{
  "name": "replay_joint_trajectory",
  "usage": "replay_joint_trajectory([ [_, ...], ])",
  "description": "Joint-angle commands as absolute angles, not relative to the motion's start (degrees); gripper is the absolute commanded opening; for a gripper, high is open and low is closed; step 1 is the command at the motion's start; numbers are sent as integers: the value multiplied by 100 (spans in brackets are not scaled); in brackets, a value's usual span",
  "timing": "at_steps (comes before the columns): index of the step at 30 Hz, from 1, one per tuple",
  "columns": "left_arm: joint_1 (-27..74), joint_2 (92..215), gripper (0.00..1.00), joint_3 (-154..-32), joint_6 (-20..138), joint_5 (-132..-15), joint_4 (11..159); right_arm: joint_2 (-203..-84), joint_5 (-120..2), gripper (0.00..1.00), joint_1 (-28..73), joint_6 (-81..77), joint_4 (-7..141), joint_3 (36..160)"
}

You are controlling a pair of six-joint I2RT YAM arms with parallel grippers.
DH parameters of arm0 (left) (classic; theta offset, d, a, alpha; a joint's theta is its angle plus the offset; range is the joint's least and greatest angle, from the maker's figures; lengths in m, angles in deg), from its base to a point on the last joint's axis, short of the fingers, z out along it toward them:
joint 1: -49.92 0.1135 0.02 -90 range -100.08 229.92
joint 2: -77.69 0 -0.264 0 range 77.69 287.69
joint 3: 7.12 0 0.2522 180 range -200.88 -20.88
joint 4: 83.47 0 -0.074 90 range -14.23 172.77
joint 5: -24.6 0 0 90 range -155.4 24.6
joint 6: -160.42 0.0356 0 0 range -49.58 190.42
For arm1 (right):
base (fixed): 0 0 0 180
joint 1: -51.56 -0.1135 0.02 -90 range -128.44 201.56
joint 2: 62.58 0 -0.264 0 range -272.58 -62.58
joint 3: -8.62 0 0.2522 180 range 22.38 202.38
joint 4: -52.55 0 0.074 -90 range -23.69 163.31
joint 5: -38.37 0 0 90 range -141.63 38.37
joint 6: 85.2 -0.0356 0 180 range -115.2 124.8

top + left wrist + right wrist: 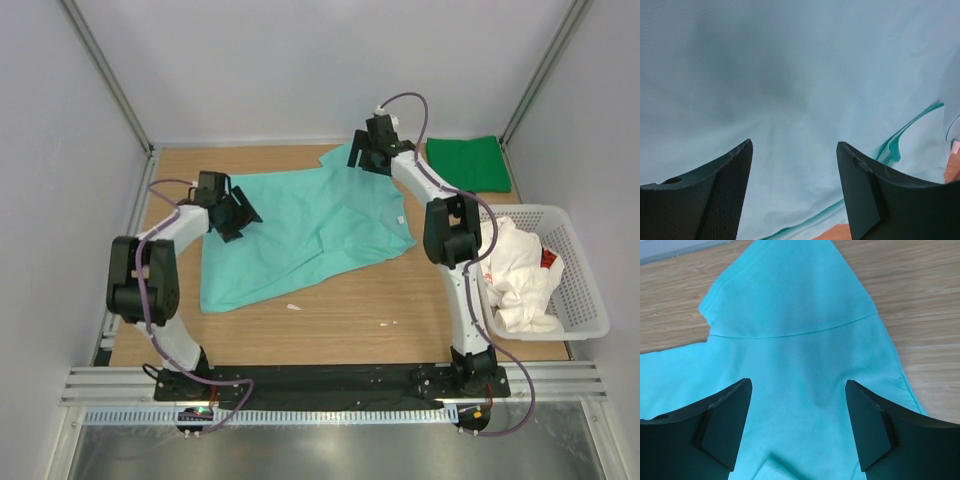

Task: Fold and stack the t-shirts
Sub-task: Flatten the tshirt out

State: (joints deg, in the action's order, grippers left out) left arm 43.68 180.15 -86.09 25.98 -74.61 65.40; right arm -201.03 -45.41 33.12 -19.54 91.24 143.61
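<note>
Spread wide, left hand (795, 147), right hand (799, 385), over mint-teal t-shirt (300, 230)

mint-teal t-shirt (300, 235): spread flat mid-table, rumpled, one sleeve toward the far edge | dark green t-shirt (468, 163): folded flat, far right corner | white t-shirt (520, 275): crumpled heap, right side, unfolded

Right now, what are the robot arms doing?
Two robot arms are folding shirts. The mint-teal shirt lies spread out on the table, not folded. The left gripper hangs open over its left side, and the right gripper hangs open over a sleeve. A dark green shirt sits folded in the far right corner, and a white shirt lies crumpled in the basket.
</note>
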Motion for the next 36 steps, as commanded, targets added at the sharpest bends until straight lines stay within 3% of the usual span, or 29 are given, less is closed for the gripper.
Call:
replay_joint_trajectory([
  [1,4395,16798,70,-8330,3060,-6840,5993,-19373,-4153,82,3232,-1998,10304,14738],
  [6,4404,15198,66,-7416,2754,-6575,5167,-18546,-3783,80,3003,-2762,10710,13377],
  [9,4395,14582,65,-6862,2385,-6575,4929,-18554,-3992,76,2757,-2554,10473,13207],
  [13,4500,14098,64,-6431,2130,-6654,4552,-18730,-4301,49,2651,-1920,9884,12996],
  [14,4509,14019,64,-6395,2112,-6646,4463,-18747,-4327,48,2651,-1789,9744,12917],
  [23,4606,13263,63,-6342,1831,-6259,3865,-19213,-4653,56,2572,-1182,9786,13127],
  [36,4676,13262,65,-6386,1735,-6101,3514,-19371,-4846,53,2361,-706,9487,13145],
])
